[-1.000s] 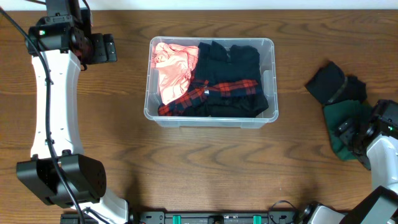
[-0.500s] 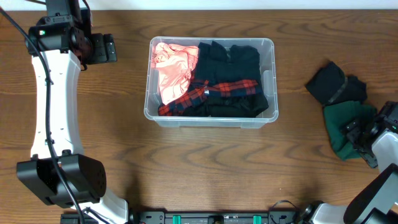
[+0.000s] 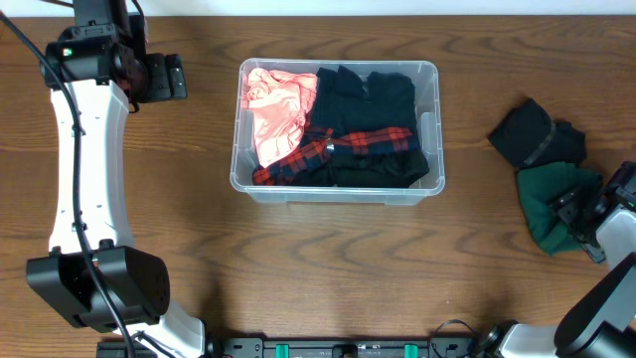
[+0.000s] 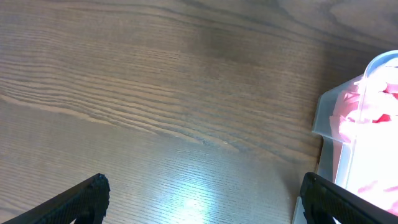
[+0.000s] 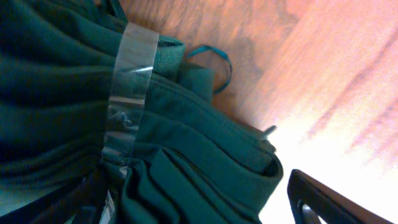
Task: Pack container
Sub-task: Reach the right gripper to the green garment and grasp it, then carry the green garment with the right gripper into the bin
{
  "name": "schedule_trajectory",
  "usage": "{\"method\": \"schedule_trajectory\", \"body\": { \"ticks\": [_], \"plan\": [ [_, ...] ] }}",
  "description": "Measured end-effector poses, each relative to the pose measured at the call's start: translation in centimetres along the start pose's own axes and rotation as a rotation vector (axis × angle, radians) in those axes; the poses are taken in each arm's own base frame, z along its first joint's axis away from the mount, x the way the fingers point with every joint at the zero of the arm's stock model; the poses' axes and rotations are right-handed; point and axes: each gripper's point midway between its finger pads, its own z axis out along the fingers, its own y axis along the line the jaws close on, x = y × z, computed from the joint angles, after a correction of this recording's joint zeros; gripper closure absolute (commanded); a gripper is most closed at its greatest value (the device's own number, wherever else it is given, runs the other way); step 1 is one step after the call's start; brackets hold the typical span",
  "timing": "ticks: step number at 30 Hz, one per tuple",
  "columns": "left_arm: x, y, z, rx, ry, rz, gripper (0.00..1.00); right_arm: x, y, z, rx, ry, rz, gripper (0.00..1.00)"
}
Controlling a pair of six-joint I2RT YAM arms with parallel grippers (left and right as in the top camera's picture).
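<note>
Overhead looks straight down on the tabletop (image 3: 328, 268); wrist views sit close within it (left by the container (image 4: 324, 117), right on green cloth (image 5: 56, 112)).

The table (image 3: 328, 268) carries 1 clear container (image 3: 338, 195). In it lie 3 garments: 1 pink garment (image 3: 276, 114), 1 dark garment (image 3: 373, 99) and 1 red plaid garment (image 3: 350, 142). Outside lie 2 bundles: 1 black bundle (image 3: 530, 134) and 1 green bundle (image 3: 550, 199). 2 arms show: 1 left arm (image 3: 84, 159), 1 right arm (image 3: 618, 244).
</note>
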Motion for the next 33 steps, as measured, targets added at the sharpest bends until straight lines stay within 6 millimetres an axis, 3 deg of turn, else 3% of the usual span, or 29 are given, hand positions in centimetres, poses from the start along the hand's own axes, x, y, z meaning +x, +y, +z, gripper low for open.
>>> {"method": "schedule_trajectory", "body": {
  "ticks": [4, 6, 9, 14, 22, 26, 30, 33],
  "plan": [
    [0.0, 0.0, 0.0, 0.0, 0.0, 0.0, 0.02, 0.0, 0.6, 0.6, -0.024, 0.015, -0.002, 0.2],
    [0.0, 0.0, 0.0, 0.0, 0.0, 0.0, 0.02, -0.1, 1.0, 0.9, -0.042, 0.02, -0.002, 0.31],
    [0.0, 0.0, 0.0, 0.0, 0.0, 0.0, 0.02, -0.3, 1.7, 1.1, -0.081, 0.024, -0.002, 0.63],
    [0.0, 0.0, 0.0, 0.0, 0.0, 0.0, 0.02, -0.5, 2.3, 0.9, -0.112, 0.024, 0.009, 0.99],
    [0.0, 0.0, 0.0, 0.0, 0.0, 0.0, 0.02, -0.1, 2.3, 0.6, -0.125, 0.062, -0.016, 0.99],
    [0.0, 0.0, 0.0, 0.0, 0.0, 0.0, 0.02, 1.5, 2.5, -0.3, -0.149, 0.145, -0.05, 0.99],
    [0.0, 0.0, 0.0, 0.0, 0.0, 0.0, 0.02, 3.9, 3.5, -2.5, -0.229, 0.246, -0.126, 0.99],
    [0.0, 0.0, 0.0, 0.0, 0.0, 0.0, 0.02, 3.5, 5.8, -5.8, -0.336, 0.246, -0.219, 0.99]
  ]
}}
